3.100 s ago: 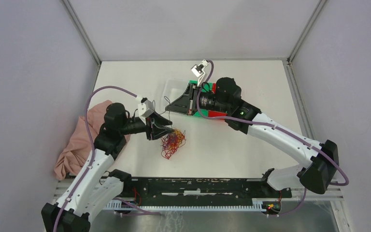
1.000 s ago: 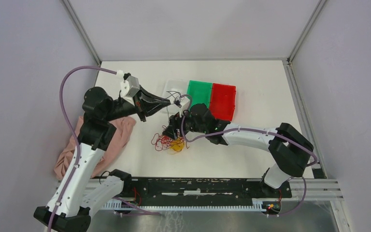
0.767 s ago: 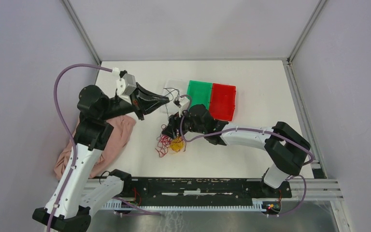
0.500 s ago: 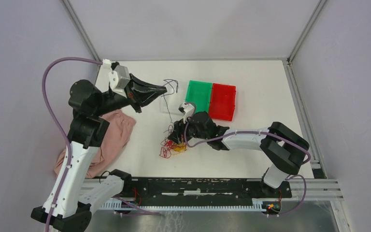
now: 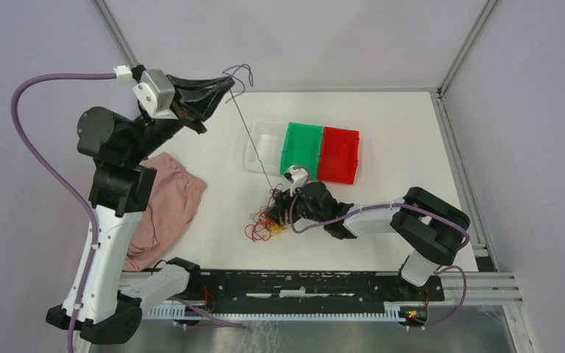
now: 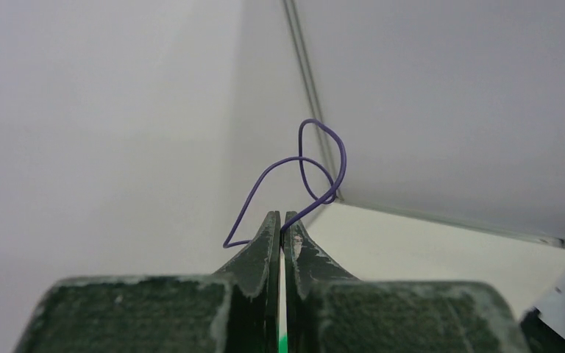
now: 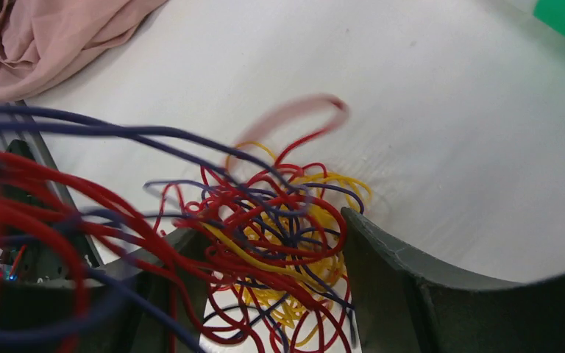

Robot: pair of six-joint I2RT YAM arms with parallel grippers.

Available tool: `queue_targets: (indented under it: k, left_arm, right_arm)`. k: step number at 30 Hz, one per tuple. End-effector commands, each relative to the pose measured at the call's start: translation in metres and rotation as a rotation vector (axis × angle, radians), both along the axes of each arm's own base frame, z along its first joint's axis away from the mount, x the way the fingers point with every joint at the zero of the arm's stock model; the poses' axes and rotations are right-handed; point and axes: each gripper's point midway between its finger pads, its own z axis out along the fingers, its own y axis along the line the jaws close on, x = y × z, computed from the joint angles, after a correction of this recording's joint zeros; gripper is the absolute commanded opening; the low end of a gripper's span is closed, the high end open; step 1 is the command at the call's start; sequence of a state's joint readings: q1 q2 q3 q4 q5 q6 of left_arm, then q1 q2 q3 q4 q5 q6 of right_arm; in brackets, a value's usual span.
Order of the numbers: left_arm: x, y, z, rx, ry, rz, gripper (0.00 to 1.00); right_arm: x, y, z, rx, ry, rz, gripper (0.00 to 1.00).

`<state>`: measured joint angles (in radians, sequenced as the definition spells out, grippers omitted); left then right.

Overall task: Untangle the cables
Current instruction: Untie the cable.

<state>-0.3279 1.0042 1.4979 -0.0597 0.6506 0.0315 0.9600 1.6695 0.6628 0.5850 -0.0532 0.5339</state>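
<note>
Red, yellow and dark blue cables [image 5: 263,225] lie in one knotted heap near the 6 o'clock edge of the worktop [image 5: 382,118]. Progress is assessed as early: most of the separation is outstanding. The right tool [image 5: 278,215] has its jaws apart, straddling the heap, with nothing visibly clamped. One dark blue strand [image 5: 251,137] runs taut from the heap toward 11 o'clock, partly drawn free. The left tool [image 5: 225,81], held high, is pinched together on that strand's end, and a loop projects beyond its tips.
</note>
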Motion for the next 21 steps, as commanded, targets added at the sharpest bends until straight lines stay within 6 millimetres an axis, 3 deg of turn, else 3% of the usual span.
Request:
queue_targets:
  k: [1,7,10,13,17,21]
  left_arm:
    - [-0.016,0.044,0.106,-0.141,-0.399,0.247,0.03]
    - [-0.026,0.074,0.167,-0.259,-0.580,0.397,0.03]
    - [-0.032,0.078,0.177,-0.289,-0.599,0.404,0.03]
    - [-0.037,0.071,0.173,-0.264,-0.602,0.362,0.03]
    - [-0.038,0.065,0.168,-0.258,-0.575,0.319,0.03]
    - [-0.032,0.039,0.135,-0.173,-0.444,0.179,0.03]
  right_arm:
    - [-0.002,-0.015,-0.017,-0.023,0.006,-0.036,0.68]
    - [-0.007,-0.020,-0.014,-0.012,-0.007,-0.028,0.70]
    - [-0.009,-0.023,-0.015,-0.015,-0.005,-0.029,0.71]
    - [-0.012,-0.026,-0.010,-0.013,-0.010,-0.023,0.71]
    - [-0.016,-0.027,0.025,0.008,-0.054,0.009,0.76]
    - [-0.019,-0.032,0.091,0.060,-0.144,0.037,0.82]
